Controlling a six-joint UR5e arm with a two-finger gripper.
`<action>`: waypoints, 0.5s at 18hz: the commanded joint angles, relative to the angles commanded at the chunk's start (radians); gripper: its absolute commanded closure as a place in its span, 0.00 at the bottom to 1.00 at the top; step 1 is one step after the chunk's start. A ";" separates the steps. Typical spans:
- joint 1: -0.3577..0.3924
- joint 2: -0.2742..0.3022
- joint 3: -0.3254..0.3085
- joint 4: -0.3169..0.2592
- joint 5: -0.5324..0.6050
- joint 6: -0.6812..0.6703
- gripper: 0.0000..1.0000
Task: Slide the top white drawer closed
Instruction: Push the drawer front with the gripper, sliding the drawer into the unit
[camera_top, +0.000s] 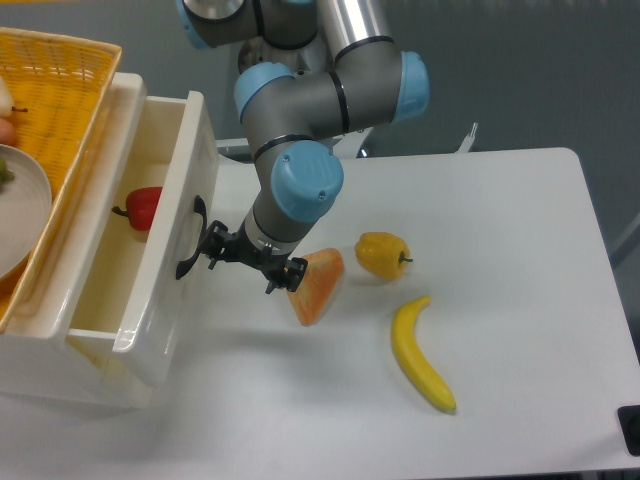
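Note:
The top white drawer (170, 210) stands pulled out from the cabinet at the left, its glossy front panel facing right with a curved black handle (192, 240). A red pepper (145, 207) lies inside it. My gripper (228, 250) hangs just right of the handle, fingers pointing mostly down. The fingers are open, but I cannot tell whether they touch the handle. The lower drawer is hidden beneath the upper one.
A yellow wicker basket (60, 110) with a white plate (20, 215) sits on top of the cabinet. On the table lie an orange wedge (318, 287), a yellow pepper (382, 254) and a banana (422, 355), all right of the gripper.

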 joint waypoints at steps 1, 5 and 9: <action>0.000 -0.002 0.000 0.000 -0.008 0.000 0.00; -0.014 0.002 0.000 0.000 -0.017 0.000 0.00; -0.026 0.002 0.000 0.000 -0.018 0.000 0.00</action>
